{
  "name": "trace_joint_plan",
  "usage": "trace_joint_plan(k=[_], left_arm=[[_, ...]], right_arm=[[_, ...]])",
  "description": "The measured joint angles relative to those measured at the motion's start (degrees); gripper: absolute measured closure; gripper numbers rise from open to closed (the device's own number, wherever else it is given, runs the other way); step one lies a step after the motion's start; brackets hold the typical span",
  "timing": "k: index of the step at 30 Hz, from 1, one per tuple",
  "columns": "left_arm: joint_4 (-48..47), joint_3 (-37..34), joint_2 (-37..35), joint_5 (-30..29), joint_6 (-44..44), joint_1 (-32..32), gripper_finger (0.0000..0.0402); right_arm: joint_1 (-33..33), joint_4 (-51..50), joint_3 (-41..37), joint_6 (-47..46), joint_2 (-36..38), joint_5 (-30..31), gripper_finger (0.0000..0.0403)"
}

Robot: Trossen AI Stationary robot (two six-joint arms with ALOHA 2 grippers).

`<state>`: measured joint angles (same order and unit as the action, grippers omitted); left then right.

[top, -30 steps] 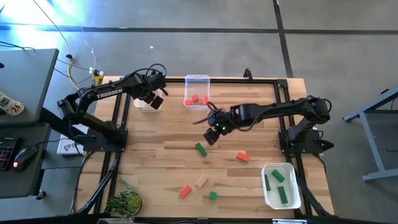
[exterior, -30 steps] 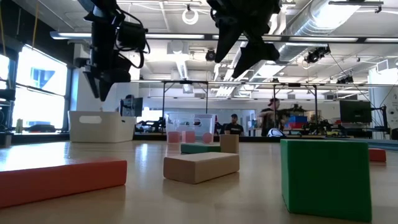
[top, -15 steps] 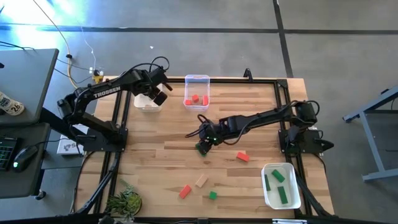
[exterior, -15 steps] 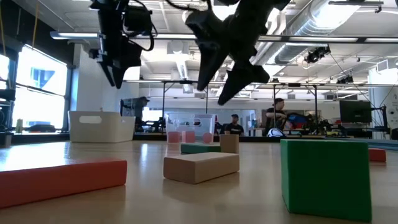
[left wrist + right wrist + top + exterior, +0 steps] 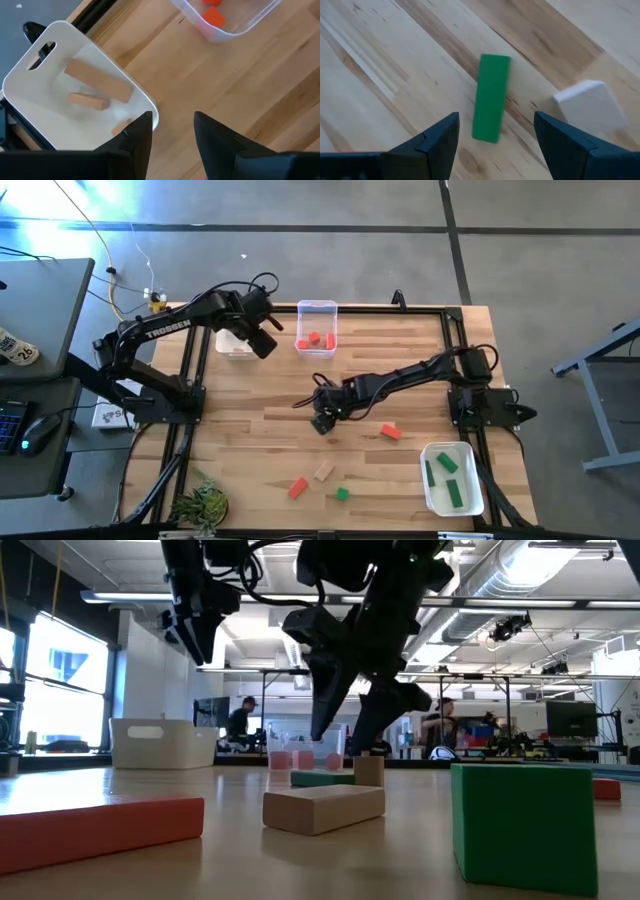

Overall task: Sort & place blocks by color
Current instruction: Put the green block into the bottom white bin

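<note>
Sorting is looking roughly half done, judging by what's lying where. In the high view the clear tub [image 5: 317, 325] at top centre is holding three red blocks [image 5: 313, 339], the white tub [image 5: 449, 478] at lower right is holding three green blocks [image 5: 446, 463], and the white handled tub [image 5: 40, 75], upper left of the left wrist view, is holding plain wood bars [image 5: 98, 82]. Still loose on the worktop [image 5: 250, 450]: a green bar [image 5: 491, 98] at frame centre, a red block [image 5: 390, 433] right of it, plus a red bar [image 5: 297, 487], a wood bar [image 5: 323, 471] and a small green cube [image 5: 342, 494] toward bottom centre. The right gripper [image 5: 492, 135] is hanging low over the green bar, fingers [image 5: 432, 137] spread wide w/ the bar lying between them, nothing gripped yet. The left gripper [image 5: 172, 132] is hovering at upper left, btw the white handled tub and the clear tub, fingers [image 5: 137, 135] partly apart and holding nothing. So approx five blocks left to place, the green bar probably next.
</note>
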<state>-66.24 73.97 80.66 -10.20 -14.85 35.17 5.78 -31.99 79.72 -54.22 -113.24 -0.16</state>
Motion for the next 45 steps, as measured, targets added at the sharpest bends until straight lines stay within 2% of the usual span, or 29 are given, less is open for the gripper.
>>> trace_joint_plan(k=[12, 19, 26, 36, 45], left_arm=[[0.02, 0.00, 0.00, 0.62, 0.04, -0.40, 0.0268], [0.09, 0.00, 0.00, 0.55, 0.04, -0.32, 0.0268], [0.07, 0.02, -0.02, 0.57, -0.16, -0.36, 0.0268], [0.07, 0.02, -0.02, 0.58, -1.01, -0.36, 0.0268], [0.07, 0.02, -0.02, 0.59, -1.01, -0.36, 0.0268]], right_arm=[[-0.15, 5.00, 0.04, 0.20, -3.43, -1.93, 0.0160], [-0.15, 4.63, 0.21, 0.04, -5.50, -1.58, 0.0162], [-0.04, 0.28, 0.50, -1.25, -6.57, 1.55, 0.0197], [-0.37, -2.59, 0.42, -0.90, -6.72, 2.81, 0.0254], [-1.11, -6.66, 0.31, 1.23, -6.72, 3.87, 0.0265]])
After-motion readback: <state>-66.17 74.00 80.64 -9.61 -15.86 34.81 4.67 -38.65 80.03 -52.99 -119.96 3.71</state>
